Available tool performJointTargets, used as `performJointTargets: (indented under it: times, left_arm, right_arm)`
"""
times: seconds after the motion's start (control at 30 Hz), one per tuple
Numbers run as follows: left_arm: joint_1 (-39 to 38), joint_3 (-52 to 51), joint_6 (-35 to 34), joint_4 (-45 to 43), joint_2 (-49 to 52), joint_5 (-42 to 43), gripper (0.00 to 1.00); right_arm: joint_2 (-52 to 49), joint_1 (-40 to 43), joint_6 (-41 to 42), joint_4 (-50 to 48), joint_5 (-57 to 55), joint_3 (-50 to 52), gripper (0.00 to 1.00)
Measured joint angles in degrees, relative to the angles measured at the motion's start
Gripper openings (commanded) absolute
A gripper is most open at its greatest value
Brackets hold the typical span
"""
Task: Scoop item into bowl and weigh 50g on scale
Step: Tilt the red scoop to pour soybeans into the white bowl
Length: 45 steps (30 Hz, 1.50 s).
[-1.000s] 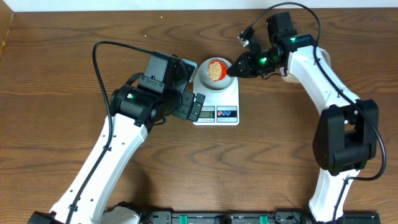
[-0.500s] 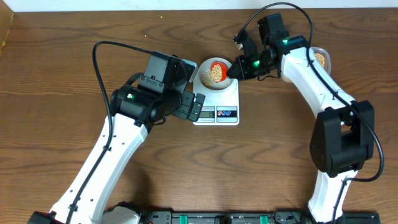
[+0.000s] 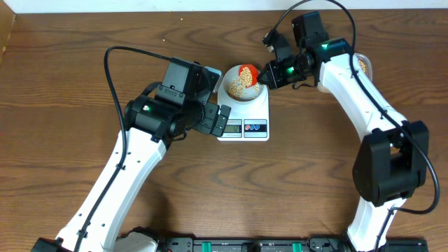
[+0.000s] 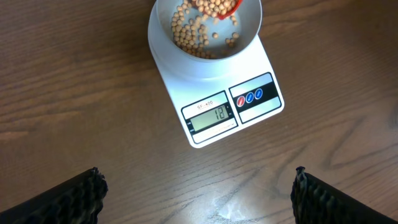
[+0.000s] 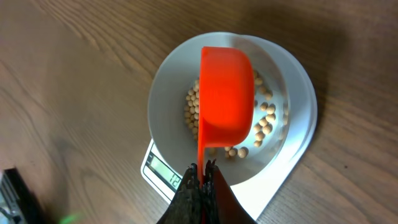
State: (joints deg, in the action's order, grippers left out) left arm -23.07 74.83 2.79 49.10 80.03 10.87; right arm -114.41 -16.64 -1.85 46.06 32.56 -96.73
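Observation:
The white scale [image 3: 245,115] stands at the table's back middle, and its display [image 4: 210,116] reads 12. The bowl [image 3: 227,87] sits on it with tan beans [image 4: 189,34] inside. My right gripper [image 5: 203,171] is shut on the handle of an orange scoop [image 5: 227,93]. The scoop is tipped on its side over the bowl [image 5: 168,93], and beans [image 5: 264,118] lie beneath it. In the overhead view the scoop [image 3: 248,73] sits over the bowl's right side. My left gripper [image 4: 198,193] is open and empty, hovering over bare table just left of the scale.
A clear tub of beans [image 3: 360,64] sits at the back right, mostly hidden behind my right arm. My left arm [image 3: 168,105] lies just left of the scale. A light-coloured edge shows along the table's far left [image 3: 5,35].
The right gripper has rolled the scoop from upright and full to tipped on its side, and beans have spilled into the bowl. The left arm has not moved.

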Motion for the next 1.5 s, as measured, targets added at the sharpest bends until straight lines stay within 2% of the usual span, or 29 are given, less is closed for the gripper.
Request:
performJointTargets:
  times: [0.73, 1.5]
  left_arm:
    - [0.0, 0.0, 0.0, 0.0, 0.0, 0.0, 0.97]
    - [0.0, 0.0, 0.0, 0.0, 0.0, 0.0, 0.97]
  right_arm:
    - [2.3, -8.7, -3.7, 1.3, -18.4, -0.1, 0.01]
    - [3.1, -9.5, -5.6, 1.2, -24.6, -0.1, 0.01]
